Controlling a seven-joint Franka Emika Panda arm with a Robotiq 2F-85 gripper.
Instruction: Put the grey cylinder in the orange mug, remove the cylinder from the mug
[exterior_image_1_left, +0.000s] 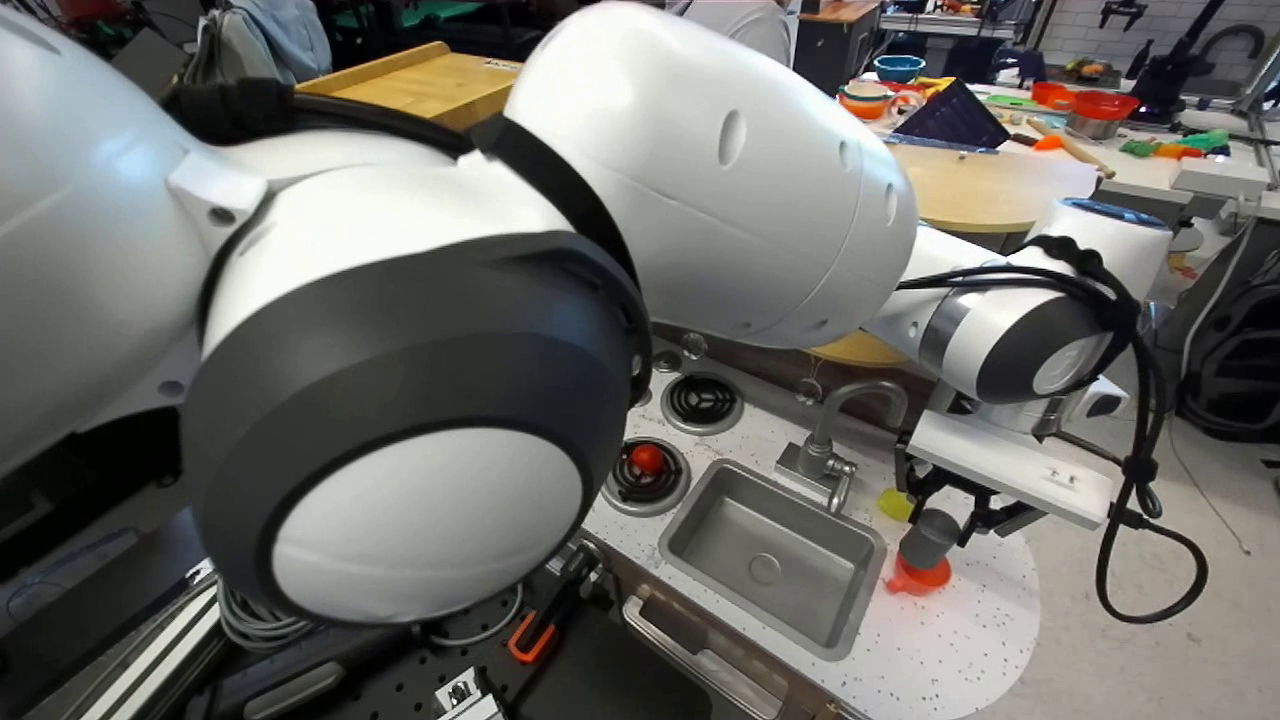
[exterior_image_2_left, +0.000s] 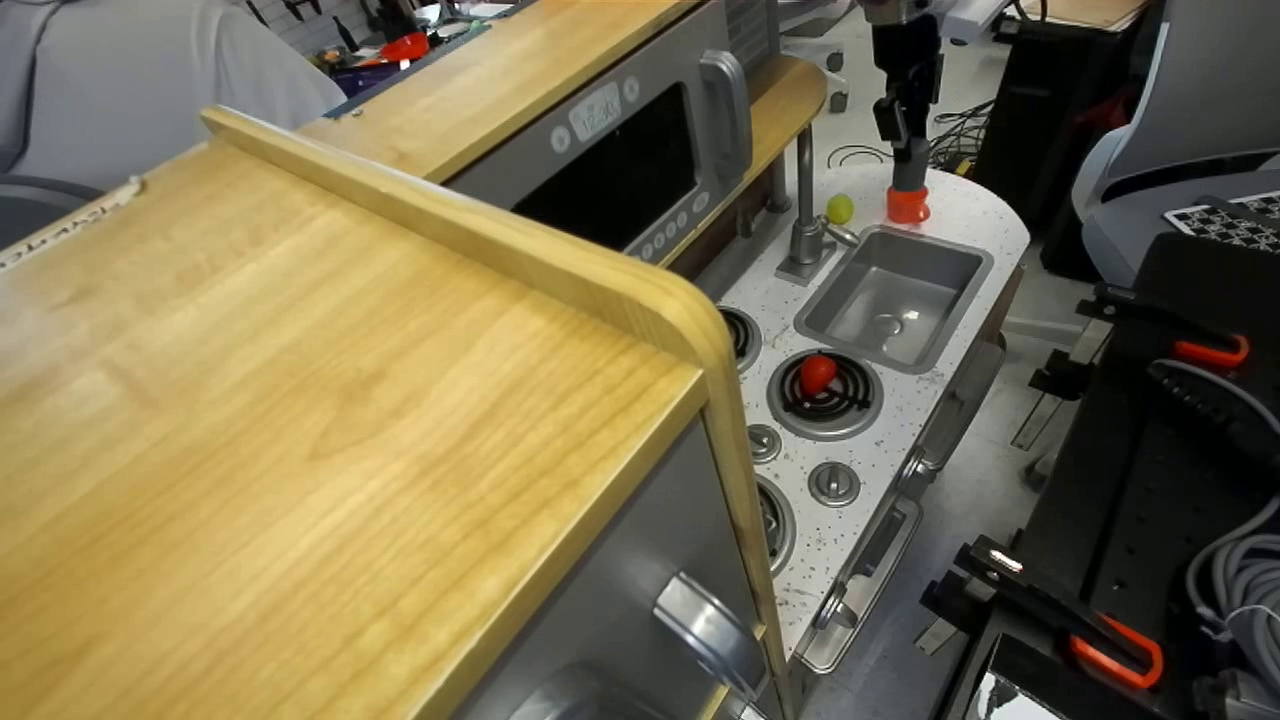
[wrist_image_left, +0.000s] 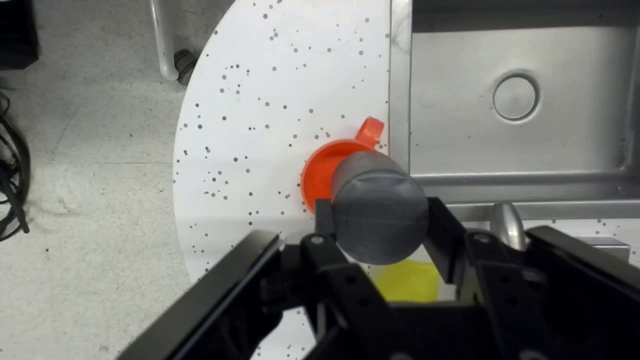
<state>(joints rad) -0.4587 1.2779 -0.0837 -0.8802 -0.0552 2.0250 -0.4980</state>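
The grey cylinder (exterior_image_1_left: 929, 540) is between the fingers of my gripper (exterior_image_1_left: 943, 512), which is shut on it. In the wrist view the cylinder (wrist_image_left: 381, 220) shows its round top between both finger pads. The orange mug (exterior_image_1_left: 921, 577) stands upright on the white counter beside the sink. The cylinder's lower end is at the mug's mouth in both exterior views; how deep it sits inside is hidden. In the wrist view the mug (wrist_image_left: 319, 175) shows open orange space left of the cylinder, its handle pointing toward the sink. The mug (exterior_image_2_left: 907, 206) also shows in an exterior view.
The grey sink basin (exterior_image_1_left: 870, 600) lies beside the mug. The faucet (exterior_image_1_left: 822, 440) rises behind the sink. A yellow-green object (wrist_image_left: 410, 281) is near the mug. A red object (exterior_image_2_left: 817, 374) lies on a stove burner. The counter's rounded edge (wrist_image_left: 176, 150) is close by.
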